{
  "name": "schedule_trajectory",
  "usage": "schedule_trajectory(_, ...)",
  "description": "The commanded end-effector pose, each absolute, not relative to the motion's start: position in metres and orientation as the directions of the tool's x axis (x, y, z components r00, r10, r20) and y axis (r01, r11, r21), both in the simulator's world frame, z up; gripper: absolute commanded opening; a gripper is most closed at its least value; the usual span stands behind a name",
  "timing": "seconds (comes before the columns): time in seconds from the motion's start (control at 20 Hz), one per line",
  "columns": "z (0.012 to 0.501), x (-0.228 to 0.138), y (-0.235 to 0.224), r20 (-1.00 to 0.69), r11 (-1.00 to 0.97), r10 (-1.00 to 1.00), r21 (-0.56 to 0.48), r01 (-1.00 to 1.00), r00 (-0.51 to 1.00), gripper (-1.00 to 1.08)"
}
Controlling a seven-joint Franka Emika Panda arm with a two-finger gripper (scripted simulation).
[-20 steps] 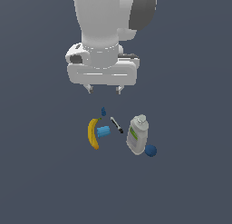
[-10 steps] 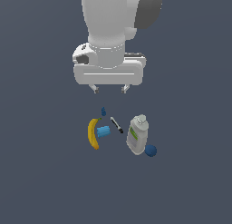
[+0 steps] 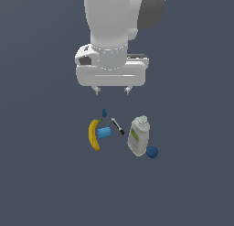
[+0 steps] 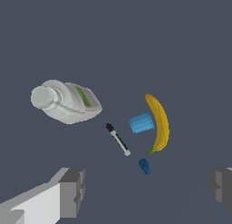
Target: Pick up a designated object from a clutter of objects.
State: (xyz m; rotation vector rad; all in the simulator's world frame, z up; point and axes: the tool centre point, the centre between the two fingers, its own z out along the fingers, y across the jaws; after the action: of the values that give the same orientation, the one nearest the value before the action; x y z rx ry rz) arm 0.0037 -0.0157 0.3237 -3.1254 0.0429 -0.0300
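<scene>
Since the earlier frames the gripper (image 3: 111, 90) has shifted rightward, jaws apart and empty, so the light-blue block (image 3: 104, 132), touching the banana (image 3: 94, 134) at its 3 o'clock, remains ungrasped.

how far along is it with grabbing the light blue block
Nothing is picked up yet. The light-blue block lies on the floor beside the banana, untouched. The claw hangs open above the clutter, empty. Left to do: line up over the block, descend, close on it and lift.
</scene>
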Motion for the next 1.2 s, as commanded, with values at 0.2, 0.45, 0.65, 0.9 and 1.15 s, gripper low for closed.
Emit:
schedule_trajectory(0.2, 0.312, 0.007, -0.018, 0.017, -0.996, -0.082, -0.02, -0.082, 0.996, 1.0)
schedule_trajectory(0.45, 0.296, 0.011, -0.02, 0.013, -0.987, -0.161, -0.024, -0.161, 0.987, 1.0)
schedule_trajectory(0.65, 0.278, 0.014, -0.024, 0.009, -0.969, -0.247, -0.028, -0.247, 0.969, 1.0)
schedule_trajectory(0.9, 0.249, 0.018, -0.029, 0.002, -0.925, -0.379, -0.031, -0.378, 0.926, 1.0)
schedule_trajectory(1.15, 0.219, 0.021, -0.035, -0.005, -0.861, -0.508, -0.031, -0.508, 0.861, 1.0)
